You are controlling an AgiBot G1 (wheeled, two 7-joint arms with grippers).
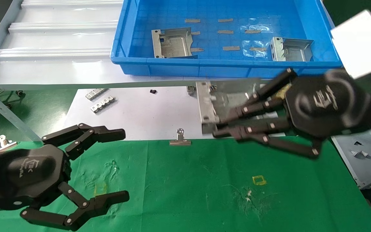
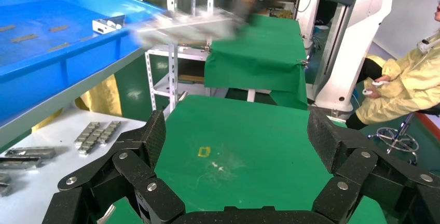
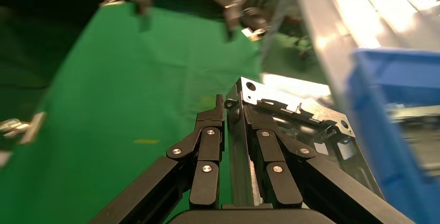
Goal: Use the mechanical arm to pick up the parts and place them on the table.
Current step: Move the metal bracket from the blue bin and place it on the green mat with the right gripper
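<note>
- Between the closed fingers (image 3: 207,146) of the right claw (image 1: 219,127) sits one grey part (image 1: 225,101), pinched by its flanged edge and held flat just in front of the blue bin (image 1: 134,42).
- Beyond that claw, inside the bin, two more parts lie well apart: one (image 1: 173,43) toward the robot's left, one (image 1: 290,49) toward its right.
- Below the held part spread the white paper sheet (image 1: 140,112) and the green desk (image 1: 188,187); the part touches neither of them.
- Ahead of the left claw (image 1: 126,166), which hovers high over the desk's near left corner with its fingers (image 2: 148,141) spread wide around nothing, lie two small slotted strips (image 1: 103,104) on the paper.
- Between the two claws, a metal binder clip (image 1: 180,138) rests at the paper's near edge.
</note>
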